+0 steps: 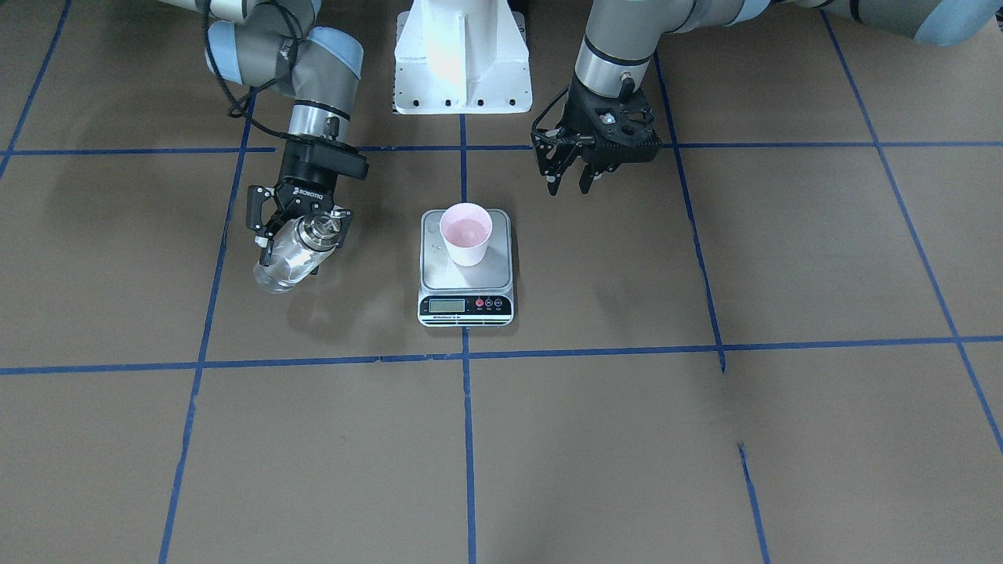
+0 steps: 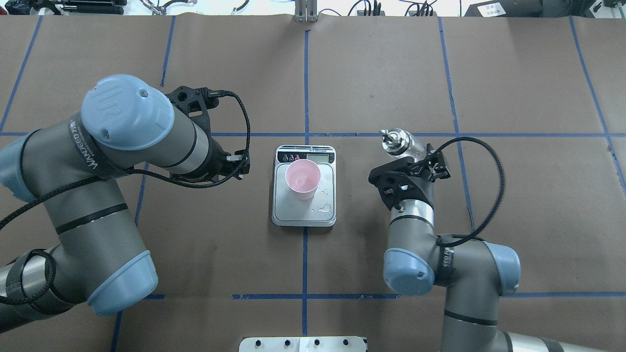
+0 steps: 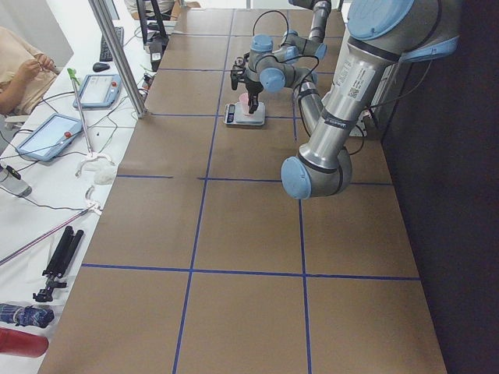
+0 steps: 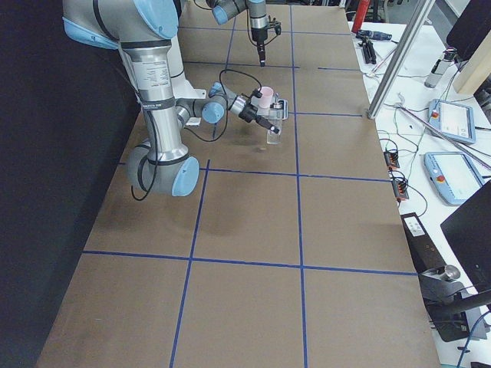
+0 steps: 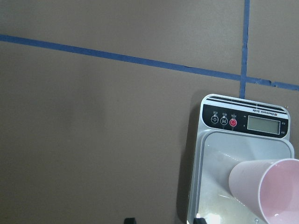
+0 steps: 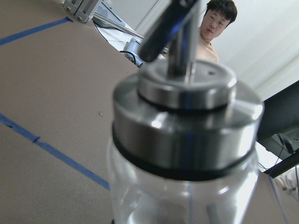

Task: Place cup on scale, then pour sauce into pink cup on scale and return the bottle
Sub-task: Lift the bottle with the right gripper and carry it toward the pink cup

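Right pincer point(image 1: 302, 233) is clamped on the tilted bottle point(image 1: 286, 262), beside the scale point(image 1: 439, 270). Left pincer point(image 1: 570, 186) hovers, jaws apart. Cup point(image 1: 466, 235) stands upright on the scale.

In the right wrist view the bottle point(image 6: 187, 154) fills the frame. The bottom edge cuts off its lower body, and its spout point(image 6: 169, 28) is blurred and clipped at the top. The left wrist view cuts the cup point(image 5: 268, 191) at right and bottom, and the scale point(image 5: 243, 122) at the bottom. Overhead, the left arm hides most of the left end effector point(image 2: 239, 166). The LCD point(image 1: 448, 306) is too small to read.
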Controlling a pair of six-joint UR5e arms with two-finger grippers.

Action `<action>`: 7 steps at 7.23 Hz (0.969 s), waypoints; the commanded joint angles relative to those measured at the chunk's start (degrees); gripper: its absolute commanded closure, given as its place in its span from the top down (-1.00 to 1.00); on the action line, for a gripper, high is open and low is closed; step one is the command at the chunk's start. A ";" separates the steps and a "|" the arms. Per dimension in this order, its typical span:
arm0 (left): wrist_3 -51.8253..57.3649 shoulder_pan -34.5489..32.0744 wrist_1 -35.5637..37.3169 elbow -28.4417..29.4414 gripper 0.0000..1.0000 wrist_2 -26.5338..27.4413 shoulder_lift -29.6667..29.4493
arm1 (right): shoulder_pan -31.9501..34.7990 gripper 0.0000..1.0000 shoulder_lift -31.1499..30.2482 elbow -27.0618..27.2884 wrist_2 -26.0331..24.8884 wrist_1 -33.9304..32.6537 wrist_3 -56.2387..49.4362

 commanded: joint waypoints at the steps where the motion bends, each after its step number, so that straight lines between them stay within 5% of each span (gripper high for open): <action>1: 0.24 -0.09 -0.06 -0.04 0.05 0.05 0.74 | -1.05 -1.00 5.04 0.08 -0.53 -15.55 -2.00; 7: 5.92 -0.96 0.02 -5.02 0.08 -0.12 5.72 | -1.67 -1.00 9.35 -0.19 -2.55 -21.57 -13.53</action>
